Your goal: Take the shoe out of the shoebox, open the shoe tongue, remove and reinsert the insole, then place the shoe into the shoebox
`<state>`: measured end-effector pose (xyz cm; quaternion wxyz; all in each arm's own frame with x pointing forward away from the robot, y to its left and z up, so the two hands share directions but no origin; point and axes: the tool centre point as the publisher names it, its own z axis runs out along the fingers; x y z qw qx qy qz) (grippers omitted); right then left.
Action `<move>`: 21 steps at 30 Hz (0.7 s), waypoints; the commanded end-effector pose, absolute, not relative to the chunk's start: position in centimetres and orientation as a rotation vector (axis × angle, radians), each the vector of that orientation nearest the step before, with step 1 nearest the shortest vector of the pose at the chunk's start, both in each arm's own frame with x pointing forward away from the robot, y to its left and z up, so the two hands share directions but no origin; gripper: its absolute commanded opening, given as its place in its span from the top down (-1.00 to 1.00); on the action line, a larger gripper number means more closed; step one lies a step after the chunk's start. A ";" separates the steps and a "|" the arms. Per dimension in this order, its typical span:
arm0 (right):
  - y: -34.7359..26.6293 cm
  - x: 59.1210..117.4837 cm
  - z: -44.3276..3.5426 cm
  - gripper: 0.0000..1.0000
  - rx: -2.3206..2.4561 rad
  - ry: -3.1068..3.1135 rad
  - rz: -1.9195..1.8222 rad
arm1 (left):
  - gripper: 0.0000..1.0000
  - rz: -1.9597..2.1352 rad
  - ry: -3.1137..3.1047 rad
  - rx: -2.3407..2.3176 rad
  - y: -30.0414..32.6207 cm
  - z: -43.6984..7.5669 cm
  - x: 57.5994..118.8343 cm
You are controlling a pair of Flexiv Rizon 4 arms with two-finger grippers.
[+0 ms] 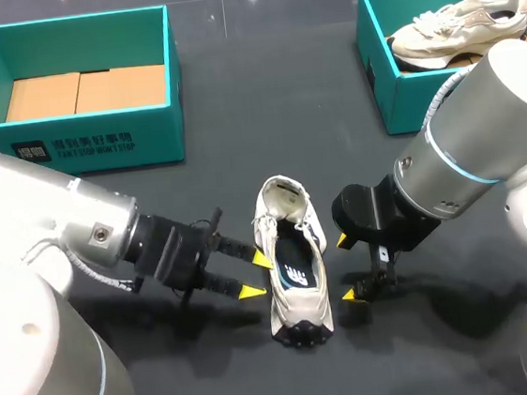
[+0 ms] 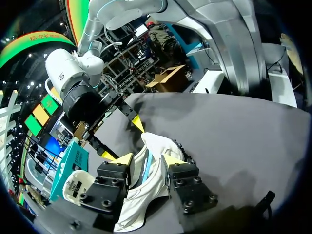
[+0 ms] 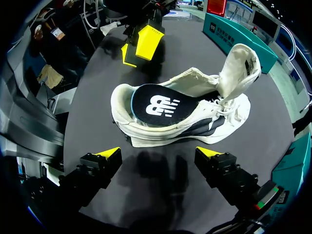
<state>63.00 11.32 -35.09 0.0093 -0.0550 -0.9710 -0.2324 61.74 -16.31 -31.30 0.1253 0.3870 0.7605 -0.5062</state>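
While your soft white shoe (image 1: pixel 276 295) lies on the matte dark surface (image 1: pixel 236 115), left fingers (image 1: pixel 261 259) and right fingers (image 1: pixel 348 294) flank it, spread, empty.

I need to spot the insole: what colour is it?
The insole is black with a white logo, clearest in the right wrist view.
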 end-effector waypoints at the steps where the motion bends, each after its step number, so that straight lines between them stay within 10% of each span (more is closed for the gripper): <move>1: 11.2 62.8 -35.1 -1.00 -0.173 -3.036 -0.729 | 0.27 -1.442 2.248 1.180 -14.3 -29.6 61.5; 21: 4.7 62.1 -32.6 -1.00 -0.256 -3.026 -0.671 | 0.25 -1.257 2.347 1.390 -8.5 -26.5 62.4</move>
